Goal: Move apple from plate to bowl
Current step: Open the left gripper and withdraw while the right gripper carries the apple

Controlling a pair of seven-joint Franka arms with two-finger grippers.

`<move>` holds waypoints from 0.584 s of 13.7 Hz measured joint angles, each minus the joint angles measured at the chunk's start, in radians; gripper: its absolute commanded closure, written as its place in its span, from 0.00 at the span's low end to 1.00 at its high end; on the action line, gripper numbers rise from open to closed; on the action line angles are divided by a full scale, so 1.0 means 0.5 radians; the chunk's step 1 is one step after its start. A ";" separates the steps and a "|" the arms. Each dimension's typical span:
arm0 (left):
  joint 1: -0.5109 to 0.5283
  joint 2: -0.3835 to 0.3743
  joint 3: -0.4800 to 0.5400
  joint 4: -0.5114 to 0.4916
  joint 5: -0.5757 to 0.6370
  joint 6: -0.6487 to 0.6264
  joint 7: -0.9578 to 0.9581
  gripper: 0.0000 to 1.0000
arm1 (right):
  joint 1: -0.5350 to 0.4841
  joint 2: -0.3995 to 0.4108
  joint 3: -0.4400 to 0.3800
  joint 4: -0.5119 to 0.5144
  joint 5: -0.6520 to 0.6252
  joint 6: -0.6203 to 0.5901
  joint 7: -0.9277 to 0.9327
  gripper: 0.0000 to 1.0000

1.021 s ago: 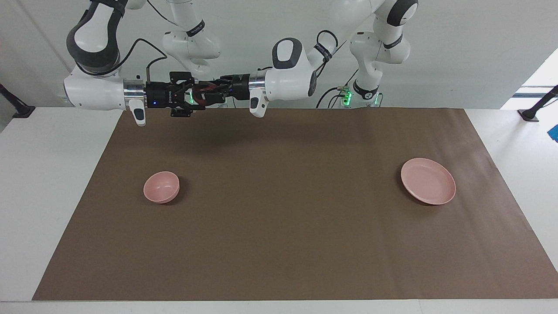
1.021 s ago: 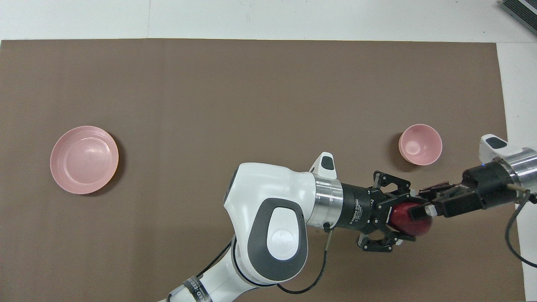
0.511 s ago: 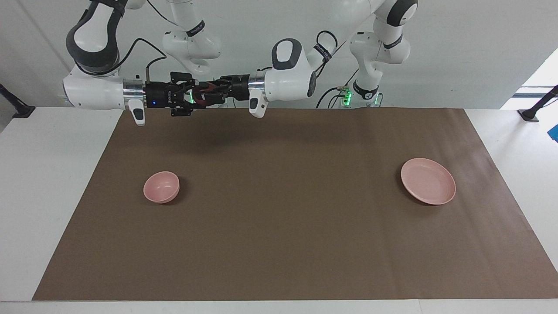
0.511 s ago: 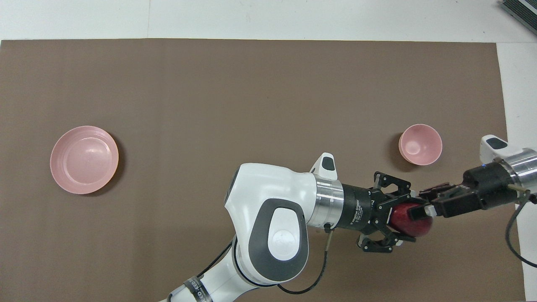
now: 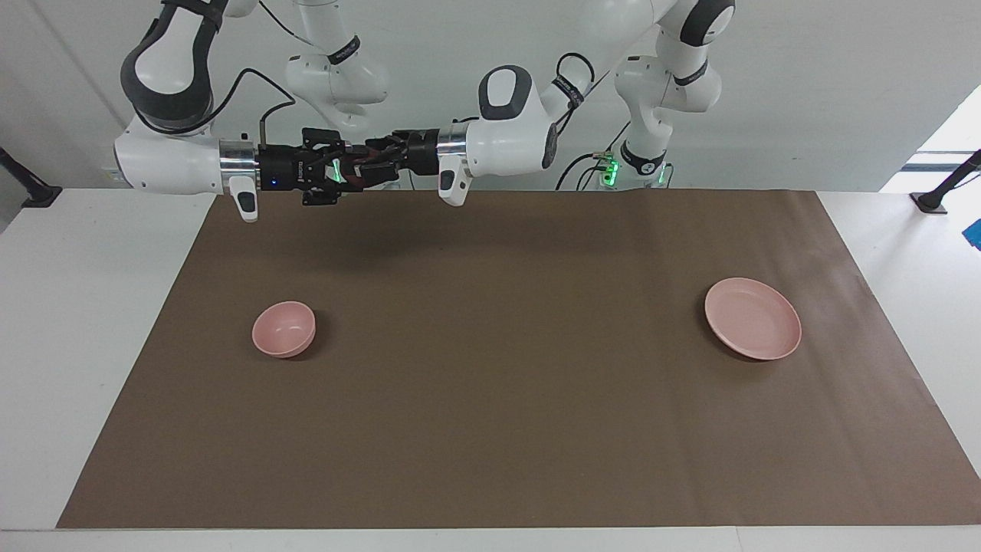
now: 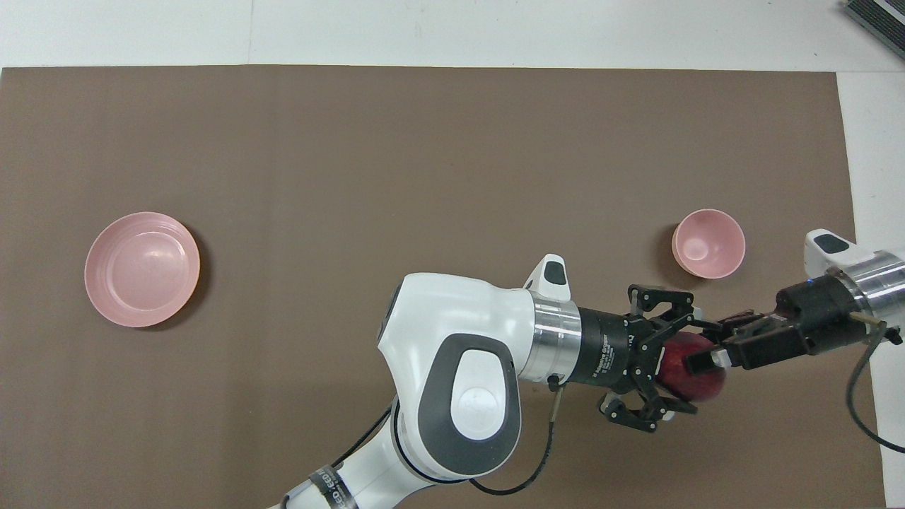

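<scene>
**Apple in mid-air, between two pincers**

The apple [image 6: 689, 362] is off the plate [image 5: 752, 318] and held high above the brown mat [image 5: 506, 399] at the right arm's end of the tabletop [image 5: 77, 322]. From overhead it hangs over bare mat on the robots' side of the bowl [image 6: 708, 242], not over the bowl itself. Both plate and bowl stand bare, well apart, one toward each end of the mat.

Both arms meet at the fruit. The left pincer [image 6: 668, 371], reaching across from its own end, has its fingers spread around the apple on one side; the right pincer [image 6: 710, 353] comes in from the other, its fingers laid on the fruit. In the facing view the two pincers overlap in one dark cluster, so I cannot tell which of them is truly clamped on the apple and which only touches it.

This looks like a hand-over: the pick from the plate is done, the carry to the bowl is not. The next move is for one pincer to back clear, once the other surely has the apple. After that the fruit must travel a short way over the bowl and come down low before release, since a round apple dropped from height could bounce out of so small a bowl.
</scene>
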State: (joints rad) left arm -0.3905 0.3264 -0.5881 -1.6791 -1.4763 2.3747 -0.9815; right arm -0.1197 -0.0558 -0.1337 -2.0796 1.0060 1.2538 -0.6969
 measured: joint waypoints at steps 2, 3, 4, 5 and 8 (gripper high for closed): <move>0.095 -0.008 0.003 -0.040 0.035 -0.096 -0.003 0.00 | -0.001 0.005 -0.001 0.009 -0.041 0.021 0.000 1.00; 0.155 -0.012 0.007 -0.057 0.090 -0.152 -0.003 0.00 | -0.001 0.005 -0.001 0.013 -0.073 0.017 0.000 1.00; 0.220 -0.013 0.013 -0.068 0.186 -0.212 -0.004 0.00 | -0.001 0.006 -0.001 0.021 -0.123 0.012 -0.001 1.00; 0.287 -0.014 0.017 -0.077 0.319 -0.295 -0.012 0.00 | -0.002 0.012 -0.002 0.040 -0.187 0.022 -0.006 1.00; 0.464 -0.014 0.027 -0.104 0.814 -0.633 -0.101 0.00 | -0.003 0.106 -0.004 0.217 -0.506 0.213 -0.017 1.00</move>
State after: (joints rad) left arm -0.1587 0.3193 -0.5746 -1.7310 -1.0691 2.0584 -1.0319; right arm -0.1214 -0.0027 -0.1354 -1.9712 0.7528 1.3604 -0.7053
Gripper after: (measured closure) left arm 0.000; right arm 0.216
